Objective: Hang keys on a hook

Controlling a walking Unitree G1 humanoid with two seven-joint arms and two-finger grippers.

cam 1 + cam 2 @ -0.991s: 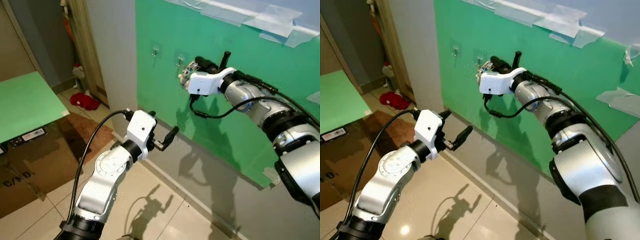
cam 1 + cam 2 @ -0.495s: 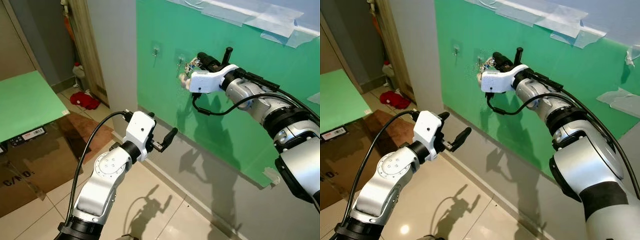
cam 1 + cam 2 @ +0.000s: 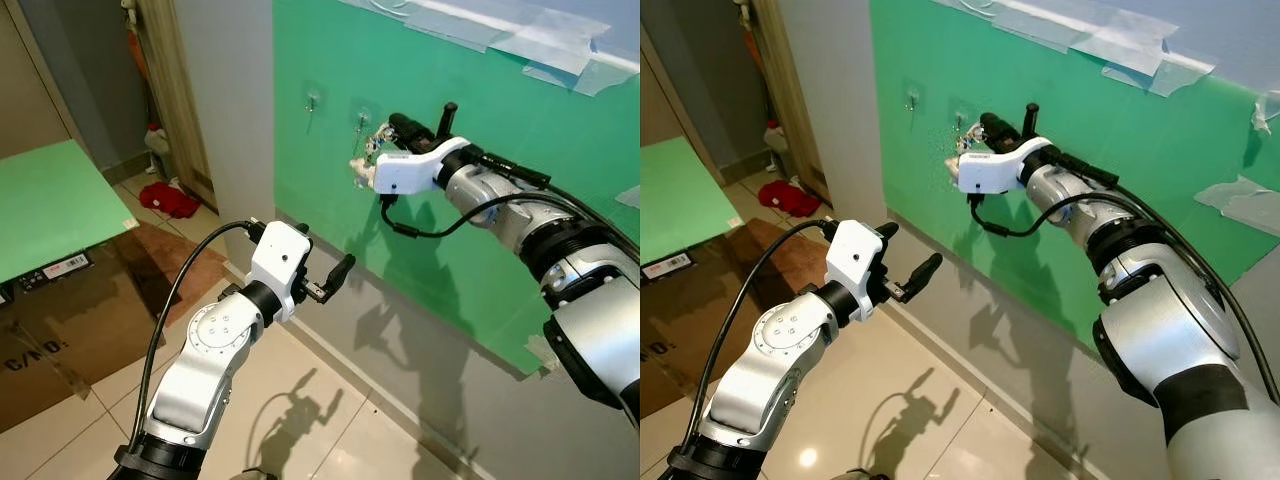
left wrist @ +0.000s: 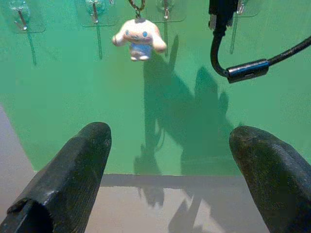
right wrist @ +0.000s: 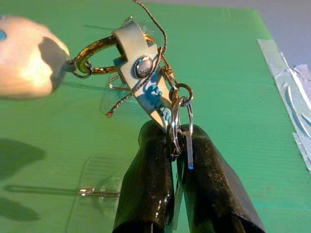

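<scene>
Taking the green wall panel (image 3: 330, 60) as the landmark, the left gripper (image 3: 325, 281) waits low in front of it, below the row of hooks, its two fingers spread wide and holding nothing. Higher up and to the right, the right gripper (image 5: 172, 170) is pressed shut on the keys (image 5: 182, 128), pinching the silver rings so that the gold ring (image 5: 104, 51) and the white plastic charm (image 4: 139, 38) reach out just beside a clear adhesive hook (image 3: 361, 119) on the panel. Whether the gold ring sits over the hook's prong cannot be told. The risk is in letting go: if the ring only rests against the prong tip, the bunch would likely drop down the panel to the floor. The dangling charm could also swing and pull the ring off, and a sideways tug might peel the stick-on hook from the panel.
</scene>
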